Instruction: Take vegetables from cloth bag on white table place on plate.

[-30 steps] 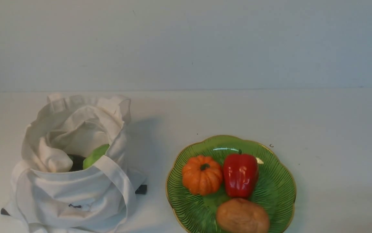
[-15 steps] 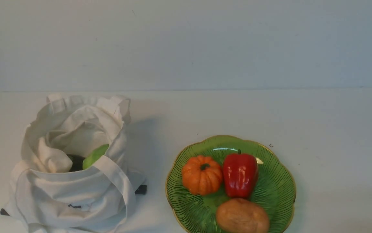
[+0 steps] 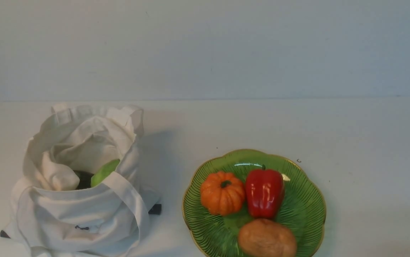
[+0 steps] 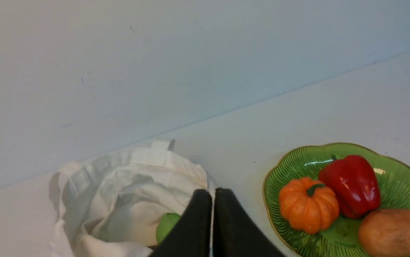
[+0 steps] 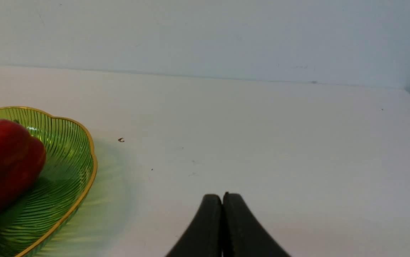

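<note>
Folds of off-white cotton tote half-hide the light green vegetable piece, beyond the clenched, empty left claw. Tan oval potato shares the ribbed green glass plate, right, with orange pumpkin and glossy red pepper. Right claw clenched.

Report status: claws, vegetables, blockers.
Left claw and right claw shut, empty. Potato on plate; light green piece in cloth bag. Strap drapes by bag opening.

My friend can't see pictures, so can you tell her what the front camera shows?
A green glass plate on a white table holds an orange pumpkin, a red bell pepper and a brown potato. To its left slumps an open white cloth bag with a light green vegetable peeking out.
</note>
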You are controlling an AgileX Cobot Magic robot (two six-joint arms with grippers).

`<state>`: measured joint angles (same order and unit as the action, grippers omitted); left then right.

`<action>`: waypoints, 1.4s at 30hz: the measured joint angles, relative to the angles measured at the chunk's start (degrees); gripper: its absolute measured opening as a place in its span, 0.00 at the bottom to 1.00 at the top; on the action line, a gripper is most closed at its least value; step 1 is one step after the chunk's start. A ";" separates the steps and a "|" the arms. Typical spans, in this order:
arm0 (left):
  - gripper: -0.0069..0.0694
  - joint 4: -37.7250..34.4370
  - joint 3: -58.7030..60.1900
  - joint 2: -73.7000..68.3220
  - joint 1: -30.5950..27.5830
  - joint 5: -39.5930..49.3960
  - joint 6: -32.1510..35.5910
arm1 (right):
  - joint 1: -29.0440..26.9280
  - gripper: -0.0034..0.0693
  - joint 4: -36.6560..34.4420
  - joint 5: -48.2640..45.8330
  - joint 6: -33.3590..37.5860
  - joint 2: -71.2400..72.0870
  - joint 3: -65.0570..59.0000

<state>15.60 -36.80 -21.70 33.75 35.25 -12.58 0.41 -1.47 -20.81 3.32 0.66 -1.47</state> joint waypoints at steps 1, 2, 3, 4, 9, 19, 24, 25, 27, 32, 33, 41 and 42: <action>0.08 -2.32 1.81 0.99 -2.30 -1.79 2.38 | 0.00 0.03 0.00 0.00 0.00 0.00 0.00; 0.08 -6.03 4.78 2.66 -4.81 -4.84 6.15 | 0.00 0.03 0.00 0.00 0.00 0.00 0.00; 0.08 -9.19 7.47 4.16 -7.46 -7.70 9.30 | 0.00 0.03 0.00 0.00 0.00 0.00 0.00; 0.08 -12.90 10.30 6.07 -10.74 -10.80 12.98 | 0.00 0.03 0.00 0.00 0.00 0.00 0.00; 0.08 -21.91 22.43 13.06 -21.37 -21.29 20.99 | 0.00 0.03 0.00 0.00 0.00 0.00 0.00; 0.08 -22.56 38.36 22.31 -30.37 -20.62 22.68 | 0.00 0.03 0.00 0.00 0.00 0.00 0.00; 0.08 -21.78 38.42 22.30 -30.37 -15.16 22.68 | 0.00 0.03 0.00 0.00 0.00 0.00 0.00; 0.08 -21.65 38.42 22.30 -30.37 -14.60 22.68 | 0.00 0.03 0.00 0.00 0.00 0.00 0.00; 0.08 -21.59 38.44 22.30 -30.37 -14.21 22.68 | 0.00 0.03 0.00 0.00 0.00 0.00 0.00; 0.08 -21.59 38.44 22.30 -30.37 -14.21 22.68 | 0.00 0.03 0.00 0.00 0.00 0.00 0.00; 0.08 -21.59 38.44 22.30 -30.37 -14.21 22.68 | 0.00 0.03 0.00 0.00 0.00 0.00 0.00; 0.08 -21.59 38.49 22.30 -30.37 -14.21 22.82 | 0.00 0.03 0.00 0.00 0.00 0.00 0.00; 0.08 -21.59 38.49 22.30 -30.37 -14.21 22.82 | 0.00 0.03 0.00 0.00 0.00 0.00 0.00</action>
<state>-5.99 1.68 0.60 3.37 21.04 10.24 0.41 -1.47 -20.81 3.32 0.66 -1.47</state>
